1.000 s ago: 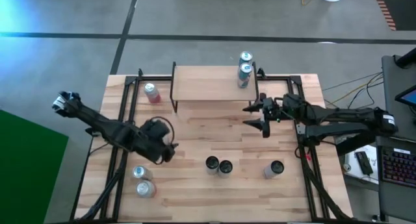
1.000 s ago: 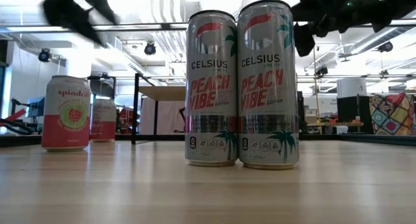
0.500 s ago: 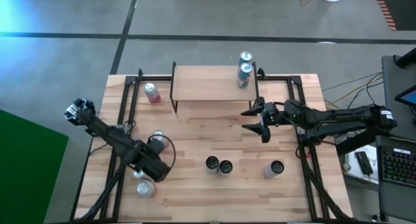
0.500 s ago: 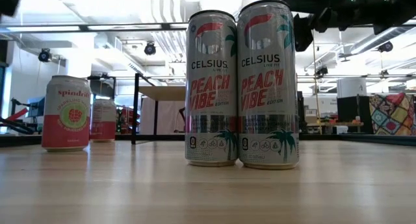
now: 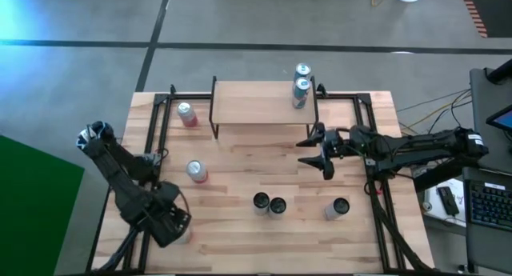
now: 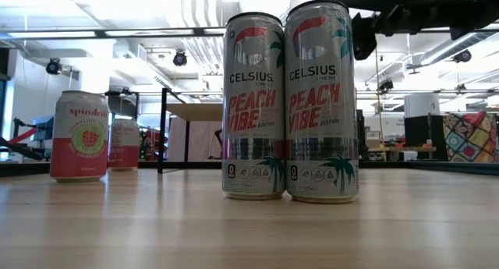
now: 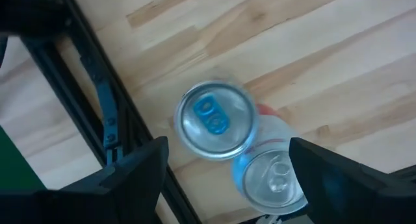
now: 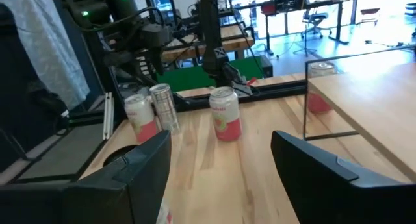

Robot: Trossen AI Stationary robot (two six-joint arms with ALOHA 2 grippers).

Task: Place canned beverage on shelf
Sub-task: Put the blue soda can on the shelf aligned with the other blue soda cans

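Observation:
Two cans stand upright side by side at the table's near left corner: one with a blue tab (image 7: 214, 120), one silver-topped with a red side (image 7: 273, 178). My left gripper (image 7: 229, 143) hangs open above them, pointing down, touching neither (image 5: 170, 226). A pink can (image 5: 196, 172) stands alone on the table at mid left. The shelf (image 5: 260, 104) stands at the far middle with two cans (image 5: 301, 88) at its right end. My right gripper (image 5: 316, 156) is open and level, just near of the shelf's right end.
Another pink can (image 5: 186, 114) stands left of the shelf. Two tall Celsius cans (image 6: 288, 101) stand together at the near middle, a third dark can (image 5: 339, 206) to their right. Black frame rails (image 5: 152, 148) run along the table's sides.
My left gripper has swung from above the lone pink can toward the table's near left corner, turning as it went, and now hangs over the two cans there. The pink can stays upright where it was.

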